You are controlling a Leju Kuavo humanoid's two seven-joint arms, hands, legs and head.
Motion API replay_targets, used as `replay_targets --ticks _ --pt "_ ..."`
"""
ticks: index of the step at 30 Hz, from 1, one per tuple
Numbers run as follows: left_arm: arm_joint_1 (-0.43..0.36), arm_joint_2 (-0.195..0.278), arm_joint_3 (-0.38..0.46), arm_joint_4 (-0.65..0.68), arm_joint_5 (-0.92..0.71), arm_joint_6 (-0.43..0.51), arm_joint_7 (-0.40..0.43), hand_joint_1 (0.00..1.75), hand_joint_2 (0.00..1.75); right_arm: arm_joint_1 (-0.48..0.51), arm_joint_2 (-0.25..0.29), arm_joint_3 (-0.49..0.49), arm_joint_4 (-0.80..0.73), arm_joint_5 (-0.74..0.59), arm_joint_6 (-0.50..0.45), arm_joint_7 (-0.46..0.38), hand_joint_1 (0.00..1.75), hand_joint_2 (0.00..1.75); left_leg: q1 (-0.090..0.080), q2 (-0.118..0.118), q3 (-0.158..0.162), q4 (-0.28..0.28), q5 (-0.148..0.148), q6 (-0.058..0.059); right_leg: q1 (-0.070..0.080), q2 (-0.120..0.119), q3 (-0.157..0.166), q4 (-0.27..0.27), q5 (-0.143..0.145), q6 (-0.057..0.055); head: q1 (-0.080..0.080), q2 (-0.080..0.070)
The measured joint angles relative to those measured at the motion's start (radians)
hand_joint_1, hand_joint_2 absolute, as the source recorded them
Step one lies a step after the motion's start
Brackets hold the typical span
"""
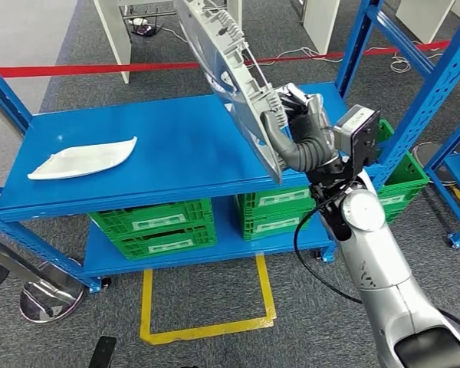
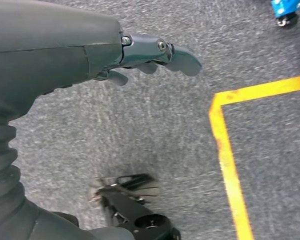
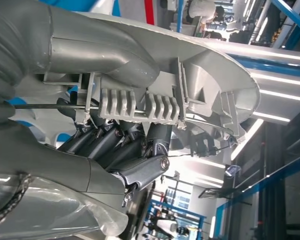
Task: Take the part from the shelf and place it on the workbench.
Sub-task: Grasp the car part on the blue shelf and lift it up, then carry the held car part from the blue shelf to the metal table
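Note:
A long grey plastic part point(image 1: 233, 65) with ribs and clips is lifted off the blue shelf point(image 1: 175, 146), tilted steeply, its lower end near the shelf's front right. My right hand point(image 1: 300, 134) grips that lower end; up close the thumb lies over the part point(image 3: 201, 75) and the dark fingers point(image 3: 114, 145) curl under it. A second, white curved part point(image 1: 83, 159) lies flat on the shelf's left side. My left hand point(image 2: 148, 52) hangs over the grey carpet, fingers loosely extended, holding nothing.
Green crates point(image 1: 158, 226) sit on the lower shelf level. Blue uprights point(image 1: 424, 92) stand at the right. A yellow floor square point(image 1: 207, 307) lies before the shelf. Red tape point(image 1: 100, 69) crosses the floor behind. A round metal base point(image 1: 45, 299) stands lower left.

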Motion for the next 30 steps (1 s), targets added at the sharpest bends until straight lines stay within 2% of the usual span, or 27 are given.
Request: replay_targets --ticks 1,2,3,4,5,6,7,8,9,10,11,13,14,15,16,17,18,20,21,22,23,24,25,26,28,29,30 --pt "0.0 0.0 0.0 0.0 0.0 0.0 0.0 0.0 1.75 0.002 0.0 -0.003 -0.001 0.0 0.0 0.0 1.75 1.75 0.0 0.0 0.028 -0.013 0.025 0.001 0.0 0.0 -0.015 0.002 0.01 0.002 0.0 0.0" --pt "0.0 0.0 0.0 0.0 0.0 0.0 0.0 0.0 1.75 0.002 0.0 -0.006 -0.002 0.0 -0.001 -0.001 1.75 1.75 0.0 0.0 0.071 -0.061 0.052 0.004 0.0 0.001 -0.028 0.004 0.02 0.005 0.0 0.0" --pt "-0.001 0.0 0.0 0.0 0.0 0.001 0.001 0.0 1.75 0.003 0.0 -0.01 -0.004 0.0 -0.001 -0.001 1.75 1.75 -0.001 0.0 0.125 -0.134 0.061 0.009 0.001 0.001 -0.038 0.005 0.029 0.008 0.0 0.0" --pt "-0.002 0.0 0.0 0.0 0.0 0.001 0.001 0.0 1.75 0.003 0.0 -0.013 -0.007 0.0 -0.001 -0.001 1.75 1.75 -0.003 -0.001 0.179 -0.214 0.057 0.015 0.002 0.001 -0.046 0.007 0.038 0.012 0.001 0.0" --pt "-0.002 0.001 0.0 0.0 0.0 0.002 0.001 0.0 1.75 0.002 0.0 -0.016 -0.009 0.0 -0.001 -0.001 1.75 1.75 -0.005 -0.001 0.216 -0.274 0.046 0.02 0.003 0.001 -0.051 0.006 0.048 0.017 0.001 0.0" --pt "-0.003 0.001 0.0 0.0 0.0 0.002 0.002 0.0 1.75 0.002 0.0 -0.018 -0.012 0.0 -0.002 -0.002 1.75 1.75 -0.008 -0.001 0.237 -0.312 0.034 0.024 0.003 0.0 -0.054 0.004 0.057 0.023 0.001 0.0" --pt "-0.002 0.001 0.0 0.0 0.0 0.003 0.003 0.0 1.75 0.002 0.0 -0.019 -0.013 0.0 -0.002 -0.003 1.75 1.75 -0.009 -0.001 0.239 -0.327 0.035 0.029 0.002 0.0 -0.056 0.0 0.068 0.029 0.001 0.0" --pt "-0.001 -0.001 0.0 0.0 0.0 0.003 0.004 0.0 1.75 0.002 -0.001 -0.021 -0.013 0.0 -0.003 -0.003 1.75 1.75 -0.008 0.0 0.232 -0.329 0.045 0.035 0.001 0.0 -0.059 -0.003 0.074 0.036 0.0 0.0" --pt "-0.001 -0.002 0.0 0.0 0.0 0.003 0.004 0.0 1.75 0.002 -0.003 -0.023 -0.013 0.0 -0.004 -0.004 1.75 1.75 -0.007 0.002 0.224 -0.332 0.056 0.042 0.001 0.001 -0.068 0.001 0.063 0.042 0.001 0.0" --pt "0.0 -0.003 0.0 0.0 0.0 0.003 0.005 0.0 1.75 0.002 -0.004 -0.026 -0.013 0.0 -0.005 -0.004 1.75 1.75 -0.005 0.004 0.213 -0.335 0.07 0.05 0.001 0.001 -0.079 0.023 0.034 0.046 0.003 0.0" --pt "0.0 -0.003 0.0 0.0 0.0 0.004 0.005 0.0 1.75 0.001 -0.005 -0.029 -0.013 0.0 -0.005 -0.004 1.75 1.75 -0.003 0.006 0.201 -0.337 0.083 0.056 0.0 0.002 -0.095 0.067 -0.013 0.049 0.004 0.0" --pt "0.0 -0.003 0.001 0.0 0.0 0.004 0.005 0.0 1.75 0.002 -0.007 -0.034 -0.013 0.0 -0.007 -0.003 1.75 1.75 -0.005 0.007 0.171 -0.334 0.106 0.062 0.0 0.002 -0.127 0.202 -0.108 0.054 0.007 0.0" --pt "0.0 -0.004 0.001 0.0 0.0 0.004 0.005 0.0 1.75 0.003 -0.008 -0.035 -0.013 0.0 -0.007 -0.003 1.75 1.75 -0.006 0.007 0.155 -0.332 0.117 0.062 0.001 0.003 -0.136 0.262 -0.129 0.055 0.008 0.0" --pt "0.0 -0.004 0.001 0.0 0.0 0.004 0.005 0.0 1.75 0.004 -0.008 -0.035 -0.013 0.001 -0.007 -0.002 1.75 1.75 -0.007 0.007 0.139 -0.329 0.128 0.062 0.001 0.003 -0.132 0.295 -0.127 0.056 0.008 0.0" --pt "0.0 -0.004 0.001 0.0 0.001 0.004 0.005 0.0 1.75 0.004 -0.008 -0.035 -0.013 0.001 -0.007 -0.002 1.75 1.75 -0.007 0.007 0.122 -0.325 0.137 0.061 0.001 0.003 -0.11 0.293 -0.106 0.055 0.008 0.0" --pt "0.0 -0.005 0.001 0.0 0.001 0.004 0.005 0.0 1.75 0.004 -0.008 -0.036 -0.013 0.001 -0.008 -0.001 1.75 1.75 -0.007 0.007 0.108 -0.321 0.146 0.059 0.001 0.003 -0.072 0.256 -0.08 0.053 0.008 0.0" --pt "0.0 -0.005 0.001 0.0 0.001 0.004 0.005 0.0 1.75 0.004 -0.008 -0.036 -0.013 0.001 -0.008 -0.001 1.75 1.75 -0.007 0.006 0.095 -0.317 0.154 0.056 0.001 0.002 -0.019 0.191 -0.064 0.05 0.008 0.0" --pt "-0.001 -0.005 0.001 0.0 0.001 0.004 0.005 0.0 1.75 0.0 -0.008 -0.036 -0.013 0.002 -0.009 -0.001 1.75 1.75 -0.01 0.005 0.075 -0.308 0.17 0.047 0.003 0.004 0.082 0.048 -0.074 0.045 0.008 0.0" --pt "-0.001 -0.005 0.001 0.0 0.001 0.004 0.005 0.0 1.75 -0.001 -0.008 -0.037 -0.013 0.002 -0.01 -0.001 1.75 1.75 -0.01 0.005 0.067 -0.305 0.18 0.041 0.005 0.005 0.109 0.004 -0.087 0.043 0.009 0.0" --pt "-0.001 -0.005 0.001 0.0 0.001 0.004 0.005 0.0 1.75 -0.002 -0.008 -0.037 -0.012 0.002 -0.01 -0.001 1.75 1.75 -0.011 0.004 0.061 -0.305 0.19 0.036 0.008 0.005 0.117 -0.014 -0.091 0.039 0.009 0.0" --pt "0.0 -0.005 0.001 0.0 0.001 0.005 0.005 0.0 1.75 -0.002 -0.008 -0.037 -0.011 0.002 -0.01 -0.001 1.75 1.75 -0.01 0.004 0.055 -0.306 0.199 0.03 0.007 0.004 0.107 -0.017 -0.086 0.032 0.009 0.0" --pt "0.002 -0.004 0.002 0.0 0.002 0.005 0.005 0.0 1.75 -0.003 -0.008 -0.037 -0.009 0.003 -0.01 0.0 1.75 1.75 -0.009 0.003 0.048 -0.303 0.194 0.024 0.006 0.003 0.097 -0.017 -0.076 0.023 0.009 0.0" --pt "0.003 -0.003 0.003 0.0 0.002 0.005 0.006 0.0 1.75 -0.005 -0.008 -0.037 -0.007 0.003 -0.01 0.001 1.75 1.75 -0.008 0.002 0.04 -0.288 0.171 0.018 0.004 0.001 0.087 -0.018 -0.064 0.013 0.007 0.0" --pt "0.004 -0.002 0.004 0.0 0.003 0.005 0.006 0.0 1.75 -0.007 -0.008 -0.037 -0.005 0.003 -0.008 0.002 1.75 1.75 -0.006 0.001 0.028 -0.251 0.129 0.012 0.002 -0.001 0.074 -0.02 -0.051 0.004 0.004 0.0" --pt "0.005 -0.002 0.006 0.0 0.004 0.006 0.006 0.0 1.75 -0.01 -0.008 -0.036 0.001 0.002 -0.004 0.003 1.75 1.75 -0.002 0.0 0.001 -0.125 0.027 0.002 0.003 -0.003 0.05 -0.018 -0.028 -0.004 0.0 0.0" --pt "0.005 -0.002 0.007 0.0 0.004 0.006 0.006 0.0 1.75 -0.01 -0.008 -0.036 0.004 0.002 -0.002 0.004 1.75 1.75 0.0 0.0 -0.007 -0.061 -0.004 -0.002 0.003 -0.003 0.035 -0.017 -0.017 -0.004 0.0 0.0" --pt "0.005 -0.002 0.008 0.0 0.004 0.006 0.006 0.0 1.75 -0.01 -0.008 -0.036 0.007 0.002 -0.001 0.004 1.75 1.75 0.001 0.0 -0.005 -0.019 -0.008 -0.004 0.004 -0.003 0.02 -0.016 -0.006 -0.004 0.0 0.0"
